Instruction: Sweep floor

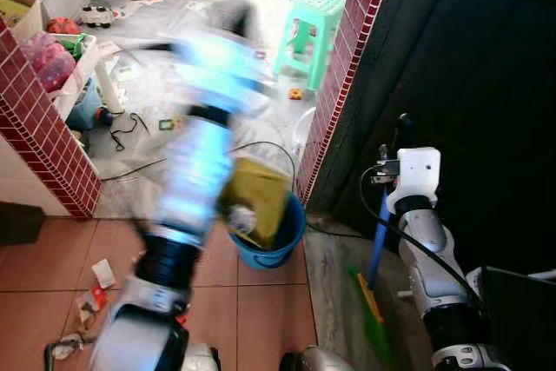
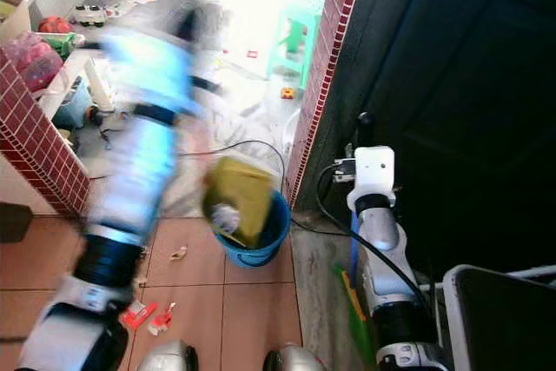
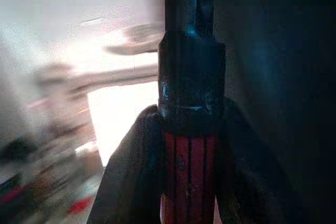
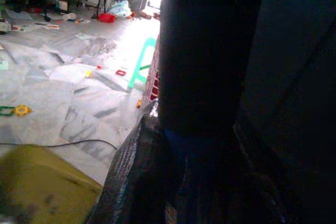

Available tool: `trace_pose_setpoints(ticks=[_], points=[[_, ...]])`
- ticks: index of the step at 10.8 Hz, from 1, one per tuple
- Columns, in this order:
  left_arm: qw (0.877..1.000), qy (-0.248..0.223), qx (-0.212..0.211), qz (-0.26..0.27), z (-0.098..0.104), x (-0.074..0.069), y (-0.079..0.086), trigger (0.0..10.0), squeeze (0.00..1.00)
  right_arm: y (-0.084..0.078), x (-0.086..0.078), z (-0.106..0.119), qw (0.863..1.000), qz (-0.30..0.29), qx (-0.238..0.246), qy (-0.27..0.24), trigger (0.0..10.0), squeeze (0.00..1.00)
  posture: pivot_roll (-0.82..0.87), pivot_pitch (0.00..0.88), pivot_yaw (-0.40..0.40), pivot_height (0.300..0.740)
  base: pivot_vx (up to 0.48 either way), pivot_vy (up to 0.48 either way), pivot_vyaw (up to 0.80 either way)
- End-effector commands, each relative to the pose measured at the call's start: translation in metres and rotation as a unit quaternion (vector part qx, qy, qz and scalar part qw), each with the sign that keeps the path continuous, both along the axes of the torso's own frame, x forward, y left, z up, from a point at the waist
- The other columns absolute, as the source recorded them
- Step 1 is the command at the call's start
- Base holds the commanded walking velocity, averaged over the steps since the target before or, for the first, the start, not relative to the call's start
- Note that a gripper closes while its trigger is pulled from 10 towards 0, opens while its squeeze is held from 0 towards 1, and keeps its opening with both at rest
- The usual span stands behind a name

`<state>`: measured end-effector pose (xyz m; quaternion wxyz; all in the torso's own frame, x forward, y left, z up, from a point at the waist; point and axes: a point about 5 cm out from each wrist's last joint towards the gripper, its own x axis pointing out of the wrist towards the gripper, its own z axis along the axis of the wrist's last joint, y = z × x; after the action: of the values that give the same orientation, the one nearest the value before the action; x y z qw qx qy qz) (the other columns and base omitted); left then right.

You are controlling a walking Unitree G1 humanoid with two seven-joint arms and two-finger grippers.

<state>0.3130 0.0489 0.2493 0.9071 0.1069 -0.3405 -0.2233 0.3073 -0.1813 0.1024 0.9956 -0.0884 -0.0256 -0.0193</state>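
No brand names or readable writing anywhere, everything's too small or smeared to make out

The right pincer (image 1: 401, 123) is up near the dark door (image 1: 486, 84), and in the right wrist view its 2 black fingers (image 4: 131, 182) sit on either side of a dark handle with blue lower down, so it's gripping the broom handle (image 1: 379, 245). That blue stick runs down from the pincer to a green broom head (image 1: 372, 314) resting on the marble floor strip just beside the right arm. The right arm stands nearly upright, white wrist block on top, black cable looping off it

The left arm is a big blurry streak across the middle of the head views, stretched forward and up over the floor. In its wrist view the left pincer (image 3: 189, 182) is clamped on a stick that's red with black stripes lower down and a black sleeve (image 3: 191, 85) above, fingers hugging both sides

A blue bucket (image 1: 282, 245) with a yellow dustpan (image 1: 256, 193) held over it sits on the tile floor (image 1: 52, 275) between the arms, right by the brick pillar (image 1: 334, 93). Scraps of litter (image 1: 95, 288) lie on the tiles near the left arm, and a green stool (image 1: 311, 28) stands farther off
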Motion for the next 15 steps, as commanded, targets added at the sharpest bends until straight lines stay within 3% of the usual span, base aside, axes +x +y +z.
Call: trace_pose_setpoints(ticks=[1, 2, 3, 5, 6, 8, 9, 10, 11, 12, 13, 15], points=[[0.996, -0.053, 0.043, -0.056, 0.007, -0.014, -0.017, 10.0, 0.0, -0.001, 0.004, 0.01, 1.0, -0.002, -0.003, -0.02, 10.0, 0.0, 0.0, 0.04, -0.063, 0.74, 0.0, 0.0, 0.0], [0.986, -0.056, 0.098, -0.119, -0.006, -0.028, -0.035, 10.0, 0.0, -0.001, 0.004, 0.01, 1.0, -0.004, -0.002, -0.021, 10.0, 0.0, 0.0, 0.04, -0.059, 0.74, 0.0, 0.0, 0.0], [0.977, -0.078, 0.137, -0.143, -0.01, -0.035, -0.042, 10.0, 0.0, -0.001, 0.004, 0.01, 1.0, -0.005, -0.002, -0.021, 10.0, 0.0, 0.0, 0.04, -0.059, 0.74, 0.0, 0.0, 0.0], [0.974, -0.09, 0.144, -0.152, -0.008, -0.038, -0.045, 10.0, 0.0, -0.002, 0.004, 0.009, 1.0, -0.005, -0.003, -0.021, 10.0, 0.0, 0.0, 0.039, -0.062, 0.74, 0.0, 0.0, 0.0], [0.964, -0.13, 0.178, -0.149, -0.006, -0.042, -0.047, 10.0, 0.0, -0.001, 0.005, 0.01, 1.0, -0.003, -0.003, -0.021, 10.0, 0.0, 0.0, 0.039, -0.065, 0.74, 0.0, 0.0, 0.0], [0.973, -0.121, 0.149, -0.128, -0.002, -0.038, -0.043, 10.0, 0.0, 0.001, 0.006, 0.01, 1.0, 0.0, -0.003, -0.022, 10.0, 0.0, 0.0, 0.035, -0.067, 0.74, 0.0, 0.0, 0.0], [0.981, -0.119, 0.119, -0.091, 0.006, -0.032, -0.035, 10.0, 0.0, 0.002, 0.007, 0.01, 1.0, 0.0, -0.002, -0.022, 10.0, 0.0, 0.0, 0.034, -0.067, 0.74, 0.0, 0.0, 0.0], [0.989, -0.125, 0.07, -0.048, 0.027, -0.025, -0.02, 10.0, 0.0, 0.003, 0.007, 0.01, 1.0, 0.001, -0.001, -0.023, 10.0, 0.0, 0.0, 0.033, -0.066, 0.74, 0.0, 0.0, 0.0], [0.989, -0.144, 0.01, -0.018, 0.06, -0.025, -0.006, 10.0, 0.0, 0.002, 0.007, 0.01, 1.0, 0.001, -0.002, -0.023, 10.0, 0.0, 0.0, 0.034, -0.068, 0.74, 0.0, 0.0, 0.0], [0.988, -0.149, -0.041, 0.02, 0.079, -0.022, 0.012, 10.0, 0.0, 0.001, 0.008, 0.011, 1.0, 0.0, -0.002, -0.024, 10.0, 0.0, 0.01, 0.034, -0.069, 0.74, 0.0, 0.0, 0.0], [0.986, -0.142, -0.049, 0.067, 0.085, -0.015, 0.031, 10.0, 0.0, 0.003, 0.01, 0.011, 1.0, 0.001, -0.001, -0.025, 10.0, 0.0, 0.01, 0.033, -0.07, 0.74, 0.0, 0.0, 0.0], [0.978, -0.115, -0.029, 0.171, 0.076, -0.004, 0.076, 10.0, 0.0, 0.006, 0.01, 0.012, 1.0, 0.008, 0.002, -0.027, 10.0, 0.0, 0.01, 0.03, -0.071, 0.74, 0.0, 0.0, 0.0]])
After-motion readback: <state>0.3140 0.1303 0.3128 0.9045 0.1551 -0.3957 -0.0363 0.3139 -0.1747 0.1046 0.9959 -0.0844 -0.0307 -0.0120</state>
